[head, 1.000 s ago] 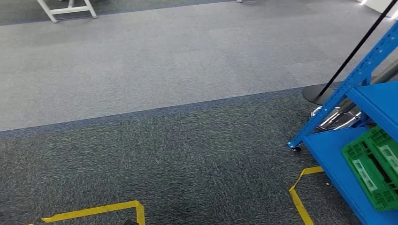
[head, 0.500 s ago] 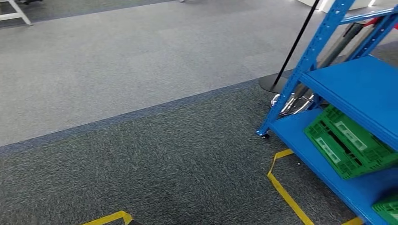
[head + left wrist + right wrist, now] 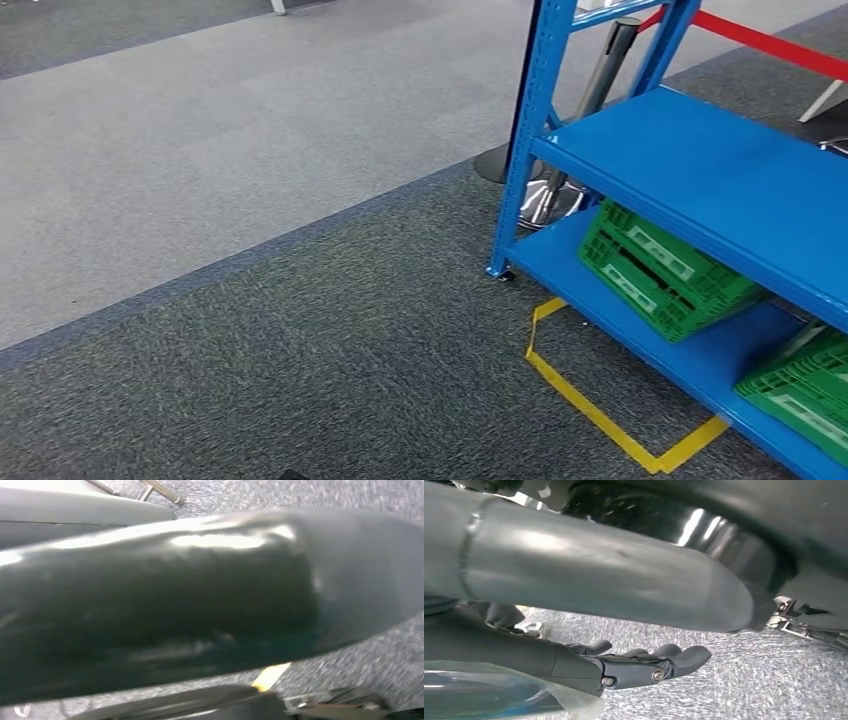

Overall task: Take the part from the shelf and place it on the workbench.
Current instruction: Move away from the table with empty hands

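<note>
Grey carpet [image 3: 250, 200] is seen from the head view, darker toward six o'clock, with yellow tape [image 3: 600, 415] marked at five o'clock. At three o'clock a blue shelf [image 3: 720, 170] is seen, two green crates [image 3: 660, 270] kept on its lowest level; which item is the part cannot be told. From the right wrist view, the right hand [image 3: 644, 667] is seen over carpet, fingers stretched out, nothing visibly held. Of the left hand, nothing can be told.
</note>
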Controlling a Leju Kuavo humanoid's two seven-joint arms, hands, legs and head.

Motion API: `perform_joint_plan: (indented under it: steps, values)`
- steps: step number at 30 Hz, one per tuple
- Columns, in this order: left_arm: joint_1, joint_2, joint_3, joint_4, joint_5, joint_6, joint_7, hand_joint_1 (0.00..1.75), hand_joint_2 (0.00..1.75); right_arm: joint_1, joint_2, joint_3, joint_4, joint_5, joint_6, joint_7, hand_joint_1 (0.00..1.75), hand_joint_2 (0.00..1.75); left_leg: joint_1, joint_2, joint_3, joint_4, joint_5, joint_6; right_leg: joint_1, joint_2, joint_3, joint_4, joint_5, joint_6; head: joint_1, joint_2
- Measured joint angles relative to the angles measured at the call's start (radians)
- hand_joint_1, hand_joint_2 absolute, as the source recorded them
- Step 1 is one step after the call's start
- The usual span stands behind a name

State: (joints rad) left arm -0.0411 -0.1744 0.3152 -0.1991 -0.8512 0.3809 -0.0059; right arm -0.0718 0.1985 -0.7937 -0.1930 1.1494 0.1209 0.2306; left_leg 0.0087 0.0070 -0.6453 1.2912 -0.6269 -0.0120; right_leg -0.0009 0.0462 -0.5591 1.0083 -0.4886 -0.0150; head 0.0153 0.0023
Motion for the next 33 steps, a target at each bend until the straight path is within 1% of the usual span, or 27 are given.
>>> perform_joint_plan:
  steps: [1,2,3,4,5,6,7,8,10,12,13,14,15,16,17,18,20,21,23,24,25,27,28,29,30,31,33]
  values:
    - [0.000,0.000,-0.001,0.000,-0.003,-0.004,0.009,0.00,0.00,0.000,0.000,0.000,0.000,0.004,0.000,-0.001,0.00,0.00,-0.001,-0.006,0.014,-0.040,0.035,0.005,0.001,0.016,0.002,0.000,0.000,0.000,0.000,0.000]
    - [0.000,0.000,-0.002,0.000,-0.006,-0.006,0.015,0.00,0.00,0.000,0.000,0.000,0.000,0.009,0.000,-0.001,0.00,0.00,-0.002,-0.024,0.041,-0.107,0.079,0.011,0.001,0.031,0.004,0.001,0.000,0.000,0.000,0.000]
    - [0.000,0.001,-0.003,0.000,-0.008,-0.007,0.021,0.00,0.00,-0.001,0.000,0.001,0.000,0.015,0.000,0.000,0.00,0.00,-0.002,-0.051,0.068,-0.174,0.111,0.016,0.002,0.044,0.004,0.002,0.000,0.002,0.000,0.000]
    - [0.000,0.001,-0.003,0.000,-0.008,-0.007,0.026,0.00,0.00,-0.002,0.000,0.002,0.000,0.021,0.000,0.002,0.00,0.00,-0.002,-0.074,0.091,-0.230,0.130,0.019,0.002,0.057,0.002,0.003,0.001,0.005,0.000,0.000]
    - [0.000,0.002,-0.003,0.000,-0.007,-0.007,0.030,0.00,0.00,-0.003,0.000,0.004,0.000,0.028,0.000,0.004,0.00,0.00,-0.002,-0.092,0.103,-0.264,0.137,0.021,0.000,0.069,-0.003,0.004,0.003,0.009,0.000,0.000]
    - [-0.001,0.004,-0.003,0.000,-0.005,-0.007,0.036,0.00,0.00,-0.003,0.000,0.006,0.000,0.033,-0.001,0.006,0.00,0.00,-0.002,-0.095,0.107,-0.275,0.132,0.021,-0.002,0.081,-0.008,0.004,0.006,0.016,0.000,0.000]
    - [-0.001,0.004,-0.003,0.000,-0.004,-0.008,0.046,0.00,0.00,-0.002,0.000,0.007,0.000,0.037,-0.003,0.007,0.00,0.00,-0.003,-0.085,0.110,-0.283,0.132,0.022,-0.004,0.094,-0.016,0.002,0.009,0.023,0.000,0.000]
    - [-0.002,0.005,-0.003,0.000,-0.004,-0.008,0.057,0.00,0.00,0.000,0.000,0.008,0.000,0.040,-0.005,0.007,0.00,0.00,-0.002,-0.072,0.111,-0.289,0.136,0.024,-0.005,0.093,-0.021,0.003,0.009,0.028,0.000,0.000]
    - [-0.002,0.005,-0.002,0.000,-0.005,-0.009,0.082,0.00,0.00,-0.001,0.000,0.011,0.000,0.043,-0.011,0.008,0.00,0.00,0.001,-0.043,0.116,-0.303,0.143,0.032,-0.001,0.049,-0.047,0.043,-0.017,0.035,0.006,0.000]
    - [0.001,0.006,-0.002,0.000,-0.006,-0.009,0.095,0.00,0.00,-0.007,0.000,0.014,-0.001,0.045,-0.017,0.009,0.00,0.00,0.001,-0.010,0.117,-0.308,0.145,0.037,0.001,-0.011,-0.102,0.158,-0.078,0.041,0.010,0.000]
    - [0.003,0.008,-0.002,0.000,-0.007,-0.010,0.099,0.00,0.00,-0.009,0.000,0.016,-0.001,0.045,-0.018,0.009,0.00,0.00,0.000,0.007,0.116,-0.307,0.144,0.037,0.000,-0.023,-0.132,0.222,-0.105,0.045,0.011,0.000]
    - [0.004,0.009,-0.002,0.000,-0.007,-0.010,0.103,0.00,0.00,-0.011,-0.001,0.016,-0.001,0.045,-0.018,0.009,0.00,0.00,0.000,0.024,0.117,-0.307,0.143,0.037,-0.001,-0.029,-0.151,0.264,-0.116,0.049,0.010,0.000]
    - [0.004,0.010,-0.001,0.000,-0.007,-0.010,0.106,0.00,0.00,-0.011,-0.001,0.016,-0.002,0.045,-0.018,0.010,0.00,0.00,0.000,0.039,0.117,-0.307,0.142,0.036,-0.002,-0.034,-0.152,0.273,-0.109,0.052,0.011,0.000]
    - [0.003,0.010,-0.001,0.000,-0.007,-0.010,0.108,0.00,0.00,-0.011,-0.002,0.016,-0.002,0.045,-0.018,0.012,0.00,0.00,0.000,0.053,0.118,-0.306,0.140,0.035,-0.004,-0.039,-0.133,0.243,-0.085,0.055,0.011,0.000]
    - [0.002,0.010,-0.001,0.000,-0.008,-0.010,0.109,0.00,0.00,-0.011,-0.002,0.016,-0.002,0.045,-0.018,0.014,0.00,0.00,0.001,0.065,0.119,-0.304,0.138,0.031,-0.006,-0.053,-0.097,0.181,-0.051,0.057,0.011,0.000]
    - [0.001,0.011,0.000,0.000,-0.009,-0.009,0.109,0.00,0.00,-0.010,-0.003,0.017,-0.003,0.045,-0.018,0.016,0.00,0.00,0.000,0.075,0.121,-0.302,0.135,0.027,-0.005,-0.081,-0.059,0.112,-0.028,0.060,0.011,0.000]
    - [0.001,0.012,0.002,0.000,-0.010,-0.005,0.106,0.00,0.00,-0.010,-0.001,0.019,-0.003,0.045,-0.017,0.017,0.00,0.00,-0.008,0.093,0.122,-0.294,0.127,0.016,-0.002,-0.127,-0.007,0.019,-0.010,0.050,0.012,0.000]
    - [0.001,0.013,0.003,0.000,-0.010,-0.002,0.103,0.00,0.00,-0.009,0.000,0.020,-0.003,0.045,-0.016,0.016,0.00,0.00,-0.012,0.102,0.124,-0.291,0.124,0.012,0.000,-0.135,-0.002,0.008,-0.015,0.042,0.012,0.000]
    - [0.001,0.015,0.006,0.000,-0.010,0.002,0.096,0.00,0.00,-0.006,0.001,0.022,-0.002,0.046,-0.017,0.016,0.00,0.00,-0.014,0.120,0.128,-0.287,0.118,0.007,0.000,-0.112,-0.003,0.010,-0.014,0.025,0.010,0.000]
    - [0.000,0.015,0.007,0.000,-0.009,0.004,0.093,0.00,0.00,-0.004,0.001,0.023,-0.002,0.046,-0.017,0.015,0.00,0.00,-0.011,0.111,0.128,-0.278,0.109,0.003,-0.001,-0.101,-0.004,0.011,-0.012,0.020,0.008,0.000]
    - [0.000,0.015,0.007,0.000,-0.009,0.005,0.090,0.00,0.00,-0.004,0.001,0.023,-0.002,0.047,-0.017,0.015,0.00,0.00,-0.008,0.089,0.119,-0.254,0.090,-0.001,-0.002,-0.088,-0.004,0.010,-0.011,0.014,0.006,0.000]
    - [0.001,0.015,0.008,0.000,-0.010,0.006,0.087,0.00,0.00,-0.007,0.001,0.024,-0.002,0.048,-0.018,0.014,0.00,0.00,-0.004,0.030,0.070,-0.140,0.027,-0.006,-0.001,-0.062,-0.005,0.010,-0.007,0.003,0.001,0.000]
    - [0.003,0.015,0.009,0.000,-0.010,0.007,0.087,0.00,0.00,-0.009,0.001,0.024,-0.002,0.050,-0.020,0.014,0.00,0.00,-0.004,0.014,0.036,-0.068,-0.002,-0.005,0.000,-0.049,-0.005,0.010,-0.007,-0.001,-0.001,0.000]
    - [0.006,0.015,0.010,0.000,-0.010,0.007,0.087,0.00,0.00,-0.009,0.001,0.024,-0.002,0.053,-0.025,0.012,0.00,0.00,-0.004,0.006,0.007,-0.011,-0.018,-0.004,0.002,-0.037,-0.005,0.010,-0.006,-0.004,-0.001,0.000]
    - [0.009,0.015,0.011,0.000,-0.010,0.009,0.088,0.00,0.00,-0.007,0.001,0.024,-0.002,0.057,-0.033,0.010,0.00,0.00,-0.005,0.003,-0.009,0.013,-0.013,0.000,0.005,-0.026,-0.004,0.010,-0.006,-0.006,-0.002,0.000]
    - [0.010,0.015,0.012,0.000,-0.010,0.011,0.087,0.00,0.00,-0.005,0.001,0.026,-0.002,0.063,-0.043,0.008,0.00,0.00,-0.006,0.002,-0.008,-0.002,0.012,0.005,0.008,-0.016,-0.002,0.010,-0.006,-0.007,-0.003,0.000]
    - [0.009,0.015,0.015,0.000,-0.008,0.019,0.085,0.00,0.00,-0.001,0.002,0.030,-0.002,0.074,-0.057,0.005,0.00,0.00,-0.013,-0.006,0.037,-0.127,0.091,0.022,0.011,-0.003,0.001,0.010,-0.006,-0.008,-0.002,0.000]
